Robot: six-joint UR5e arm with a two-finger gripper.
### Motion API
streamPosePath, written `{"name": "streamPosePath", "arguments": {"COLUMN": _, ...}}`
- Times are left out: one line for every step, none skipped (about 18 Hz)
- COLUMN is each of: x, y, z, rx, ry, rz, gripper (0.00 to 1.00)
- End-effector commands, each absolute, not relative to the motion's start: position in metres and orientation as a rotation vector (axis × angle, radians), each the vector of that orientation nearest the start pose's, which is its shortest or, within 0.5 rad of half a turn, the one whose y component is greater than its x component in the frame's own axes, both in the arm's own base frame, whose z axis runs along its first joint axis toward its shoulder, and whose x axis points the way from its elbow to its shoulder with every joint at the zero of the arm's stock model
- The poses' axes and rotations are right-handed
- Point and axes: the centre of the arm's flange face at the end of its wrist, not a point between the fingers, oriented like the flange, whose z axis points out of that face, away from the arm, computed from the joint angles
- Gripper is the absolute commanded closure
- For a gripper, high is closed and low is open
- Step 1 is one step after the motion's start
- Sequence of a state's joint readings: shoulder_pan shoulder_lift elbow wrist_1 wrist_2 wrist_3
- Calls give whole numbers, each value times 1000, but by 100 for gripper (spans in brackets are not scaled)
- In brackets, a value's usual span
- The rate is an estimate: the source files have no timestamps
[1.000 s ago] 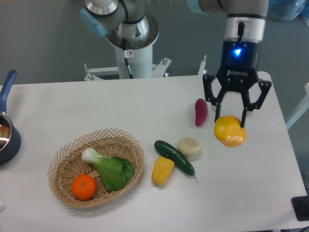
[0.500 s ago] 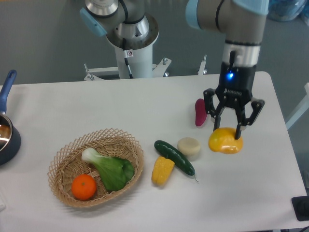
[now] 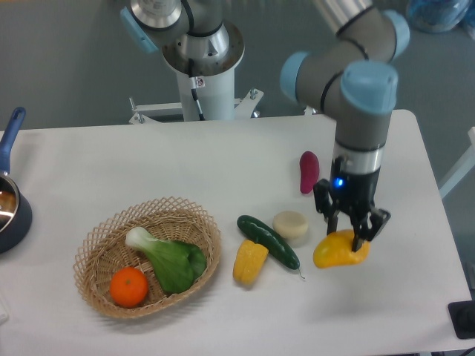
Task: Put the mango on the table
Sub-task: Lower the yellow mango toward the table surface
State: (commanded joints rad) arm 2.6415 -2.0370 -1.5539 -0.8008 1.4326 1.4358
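Observation:
The mango (image 3: 338, 250), glossy yellow-orange and oblong, is held above the white table (image 3: 401, 297), right of the middle. My gripper (image 3: 349, 236) comes down on it at a slant, and its two fingers (image 3: 361, 234) are closed on the mango's right end. The mango's left end sticks out free toward the cucumber.
A green cucumber (image 3: 268, 242), a bumpy yellow corn piece (image 3: 249, 261) and a cream round piece (image 3: 290, 225) lie just left of the mango. A purple sweet potato (image 3: 309, 171) lies behind. A wicker basket (image 3: 100, 256) holds bok choy (image 3: 168, 257) and an orange (image 3: 129, 286). A pot (image 3: 9, 204) sits at the left edge.
The gripper has come down and a little toward the front with the mango in it. The mango has gone from well above the table to a lower height, still above it.

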Motion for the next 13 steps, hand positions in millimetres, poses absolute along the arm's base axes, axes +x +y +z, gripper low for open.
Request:
{"name": "streamPosePath", "arguments": {"x": -519, "y": 451, "z": 304, "rx": -2847, "ry": 557, "rz": 378, "gripper": 60}}
{"name": "streamPosePath", "arguments": {"x": -520, "y": 456, "z": 297, "rx": -2858, "ry": 563, "rz": 372, "gripper": 60}}
{"name": "streamPosePath", "arguments": {"x": -521, "y": 461, "z": 287, "rx": -2871, "ry": 567, "rz": 359, "gripper": 60}}
{"name": "streamPosePath", "arguments": {"x": -524, "y": 464, "z": 280, "rx": -2889, "ry": 568, "rz": 360, "gripper": 60}}
{"name": "streamPosePath", "arguments": {"x": -528, "y": 465, "z": 274, "rx": -2916, "ry": 558, "rz": 365, "gripper": 60}}
{"name": "streamPosePath", "arguments": {"x": -529, "y": 467, "z": 271, "rx": -2937, "ry": 539, "rz": 374, "gripper": 60}}
{"name": "streamPosePath", "arguments": {"x": -528, "y": 472, "z": 268, "rx": -2943, "ry": 532, "rz": 374, "gripper": 60}}
{"name": "streamPosePath", "arguments": {"x": -528, "y": 475, "z": 263, "rx": -2947, "ry": 520, "rz": 364, "gripper": 60}}
{"name": "streamPosePath", "arguments": {"x": -529, "y": 476, "z": 259, "rx": -2949, "ry": 489, "rz": 364, "gripper": 60}}
{"name": "streamPosePath", "arguments": {"x": -531, "y": 478, "z": 258, "rx": -2946, "ry": 447, "rz": 377, "gripper": 60}}
{"name": "streamPosePath", "arguments": {"x": -532, "y": 478, "z": 254, "rx": -2949, "ry": 410, "rz": 374, "gripper": 60}}
{"name": "streamPosePath", "arguments": {"x": -533, "y": 480, "z": 250, "rx": -2951, "ry": 383, "rz": 370, "gripper": 60}}
{"name": "streamPosePath", "arguments": {"x": -533, "y": 481, "z": 247, "rx": -2955, "ry": 351, "rz": 361, "gripper": 60}}
